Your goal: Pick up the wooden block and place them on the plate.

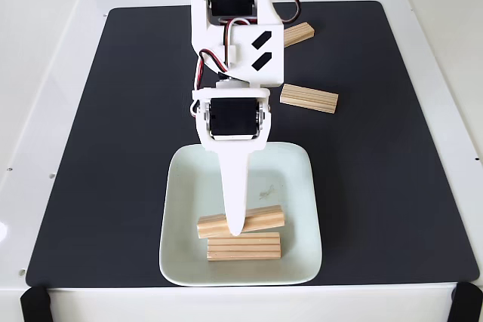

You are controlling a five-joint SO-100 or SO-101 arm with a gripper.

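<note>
Broadly, we saw a white worktop (53, 73) carrying a large black mat (136, 148), and near the front edge of that mat sat the plate (298, 179), pale and square with rounded corners. The arm (235, 32) reached from the far side toward us, its claw (235, 225) hanging over the plate's near half. Two wooden blocks showed against the plate: the farther block (268, 218) ran left to right, slightly tilted, and the claw's white finger crossed its middle; the nearer block (244, 246) lay just beside it, also left to right. We could not tell whether the claw was clenched on the farther block or had let go, because from this angle one finger hid the other.

Two more blocks waited on the mat. The mid-mat block (309, 99) lay right of the arm and far from the claw, its long axis nearly left to right. The far block (299, 34) sat farther still, partly behind the arm. We judged the mid-mat block the nearer target, up and to the right of the claw.
</note>
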